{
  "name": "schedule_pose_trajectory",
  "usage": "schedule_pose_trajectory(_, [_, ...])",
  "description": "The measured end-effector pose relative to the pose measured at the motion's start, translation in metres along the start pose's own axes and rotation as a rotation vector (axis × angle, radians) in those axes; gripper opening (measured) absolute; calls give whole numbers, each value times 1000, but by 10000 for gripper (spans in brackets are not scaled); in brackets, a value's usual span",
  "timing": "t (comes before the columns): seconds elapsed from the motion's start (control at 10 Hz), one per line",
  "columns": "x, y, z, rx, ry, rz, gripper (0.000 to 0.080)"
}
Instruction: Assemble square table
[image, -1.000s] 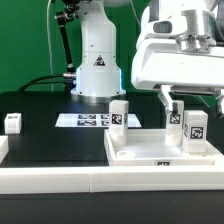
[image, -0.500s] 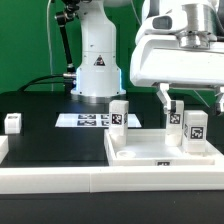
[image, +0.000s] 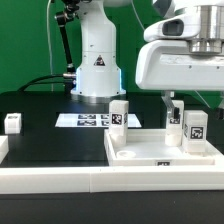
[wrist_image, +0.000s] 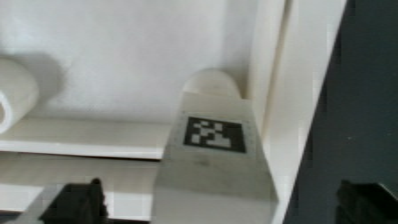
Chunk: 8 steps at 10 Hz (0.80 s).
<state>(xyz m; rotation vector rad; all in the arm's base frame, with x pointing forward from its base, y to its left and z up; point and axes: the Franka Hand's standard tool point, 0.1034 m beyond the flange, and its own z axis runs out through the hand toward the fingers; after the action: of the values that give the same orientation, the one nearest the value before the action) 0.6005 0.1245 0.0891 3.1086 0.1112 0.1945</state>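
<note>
**A:** What are the parts like?

**B:** Smooth, matte white plastic. The slab (image: 150, 153) is a flat square with raised rims, lying at the lower right of the exterior frame. The legs are small blocks, each with a black-and-white tag. The left leg (image: 13, 122) lies on its side alone at the far left. The middle leg (image: 120, 115) is at the slab's back left corner, but I cannot tell if it stands on the slab or just behind it. The back leg (image: 174, 113) and right leg (image: 195, 127) stand on the slab.

**A:** And the gripper (wrist_image: 222, 205)?

**B:** Its jaws are wide apart and hold nothing. In the wrist view the dark fingertips (wrist_image: 80, 203) sit on either side of a tagged leg beside the slab's rim, clear of it.

**A:** Has anything changed from a second ago?

**B:** The gripper's bulky white body, at the upper right of the exterior frame, has shifted a little toward the right edge. More of the wrist shows above it. The slab and legs have not moved.

**A:** What about the surface and room?

**B:** The table (image: 45, 135) is matte black, with a long white rail (image: 50, 180) along the bottom of the frame. The marker board (image: 85, 120) lies flat at centre, in front of the white robot base (image: 97, 65). Behind is a green wall (image: 25, 45), with a black cable (image: 58, 45) at the upper left.
</note>
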Motion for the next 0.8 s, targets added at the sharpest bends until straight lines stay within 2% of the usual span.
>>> schedule_pose_trajectory(0.1, [-2,1,1,2,-35,2,649])
schedule_pose_trajectory(0.4, [0,2,1,2,-27,5,649])
schedule_pose_trajectory(0.6, [2,11,1,30,-28,70,649])
schedule_pose_trajectory(0.8, [5,8,0,40,-25,92,649])
